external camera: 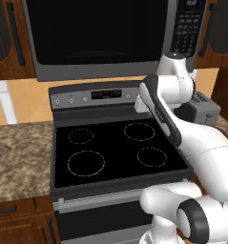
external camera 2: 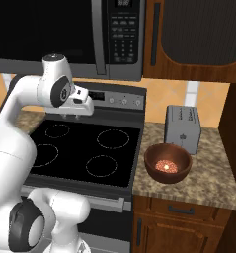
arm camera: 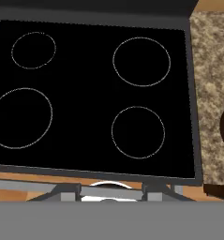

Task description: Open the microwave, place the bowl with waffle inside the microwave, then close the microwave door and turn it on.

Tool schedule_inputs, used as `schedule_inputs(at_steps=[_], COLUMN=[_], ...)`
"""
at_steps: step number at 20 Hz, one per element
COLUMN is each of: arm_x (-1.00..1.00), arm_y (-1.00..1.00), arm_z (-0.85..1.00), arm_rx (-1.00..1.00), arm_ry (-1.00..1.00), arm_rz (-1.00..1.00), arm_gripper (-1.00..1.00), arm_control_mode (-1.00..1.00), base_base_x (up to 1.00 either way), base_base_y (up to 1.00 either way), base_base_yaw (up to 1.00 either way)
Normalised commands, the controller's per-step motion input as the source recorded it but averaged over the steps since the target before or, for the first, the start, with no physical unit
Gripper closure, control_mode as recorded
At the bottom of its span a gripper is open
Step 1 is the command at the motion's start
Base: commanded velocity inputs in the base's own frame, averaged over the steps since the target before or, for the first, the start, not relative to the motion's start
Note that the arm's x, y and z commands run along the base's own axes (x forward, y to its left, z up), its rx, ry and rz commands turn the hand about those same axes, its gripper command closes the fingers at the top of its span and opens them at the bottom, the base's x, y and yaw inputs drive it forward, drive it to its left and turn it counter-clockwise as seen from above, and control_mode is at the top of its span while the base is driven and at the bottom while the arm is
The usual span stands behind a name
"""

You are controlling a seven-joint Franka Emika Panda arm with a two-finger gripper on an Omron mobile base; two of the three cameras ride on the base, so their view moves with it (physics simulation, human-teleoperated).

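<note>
Microwave (external camera 2: 70,37) hangs above the stove with its door (external camera: 94,31) flush against the frame, so from here I judge the first step is not yet done. Its keypad (external camera 2: 123,37) sits on the right end, clear of anything. The bowl (external camera 2: 168,163) stands upright on the stone table (external camera 2: 208,173) just right of the stove, the waffle (external camera 2: 166,166) lying in its bottom, which leaves it ready for a lift once the door is out of the way. A grey toaster (external camera 2: 183,128) stands just behind the bowl, close enough that I would mind it on the approach. My tool (external camera 2: 70,116) hangs over the front edge of the black cooktop (arm camera: 94,93), pointing down at the burners and well apart from both bowl and door; it carries nothing, and I cannot tell from these views how wide its jaws stand. I read the arm as parked between the two targets.
</note>
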Motion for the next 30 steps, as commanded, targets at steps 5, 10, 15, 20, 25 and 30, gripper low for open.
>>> schedule_inputs(at_steps=[5,10,15,20,25,30], arm_x=[-0.32,-0.84,-0.37,-0.17,-0.03,0.01], arm_y=[0.0,-0.43,-0.62,-0.36,-0.05,0.02], arm_z=[-0.03,0.08,0.63,0.96,1.0,0.93], arm_rx=[0.0,0.01,0.0,0.0,0.0,0.0], arm_ry=[-0.11,-0.53,-0.6,-0.58,-0.53,-0.34], arm_rz=[0.0,0.0,-0.02,-0.05,-0.02,-0.08], arm_gripper=[-1.0,-1.0,-1.0,-1.0,-1.0,-1.0], arm_control_mode=[-1.0,-1.0,-1.0,-1.0,-1.0,-1.0], base_base_x=[0.0,0.0,0.0,0.0,0.0,0.0], base_base_y=[0.0,0.0,0.0,0.0,0.0,0.0], base_base_yaw=[0.0,0.0,0.0,0.0,0.0,0.0])
